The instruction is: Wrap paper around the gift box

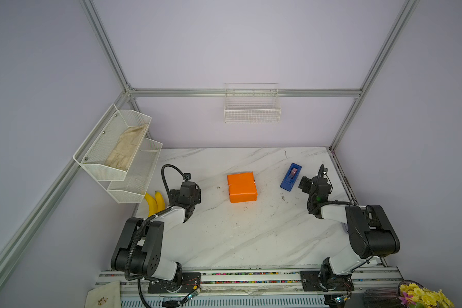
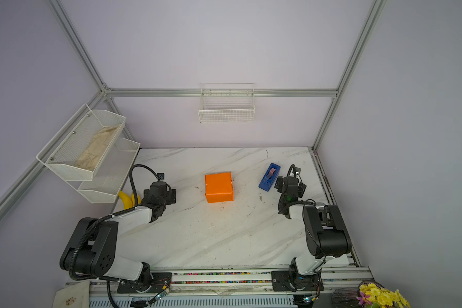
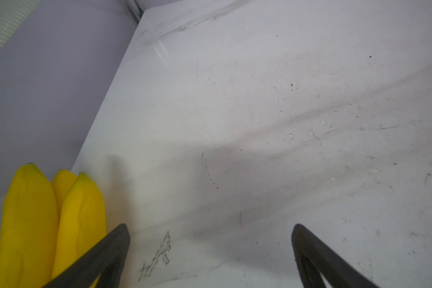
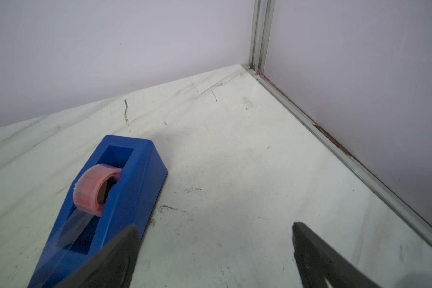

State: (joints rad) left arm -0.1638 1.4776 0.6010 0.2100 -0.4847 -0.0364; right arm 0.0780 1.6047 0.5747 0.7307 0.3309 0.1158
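Item 1. Paper point(image 1: 242, 187), orange, folded shut around the gift box as a squarish parcel. It stood at the centre of the marble-patterned desk point(image 1: 251, 234), touched by neither arm. The box's own surface was almost wholly covered.

Item 2. Left pincer point(image 3: 210, 227), released, fingers spread wide over bare desk with nothing between them. It was at 9 o'clock from the parcel, well apart.

Item 3. Right pincer point(image 4: 213, 227), released and empty, at 3 o'clock from the parcel.

Item 4. Tape dispenser point(image 1: 291, 177), bright blue, carrying a pink-cored roll of clear tape point(image 4: 97, 189). It stood at 2 o'clock from the parcel, just beside the right pincer.

Item 5. Bananas point(image 3: 53, 224), three, yellow, at the desk's 9 o'clock edge beside the left pincer.

Item 6. Wire basket point(image 1: 252, 109), white, on the wall at 12 o'clock.

Item 7. Two-tier mesh shelf point(image 1: 112, 170), at 10 o'clock, with a beige cloth point(image 1: 127, 149) in its upper tier.
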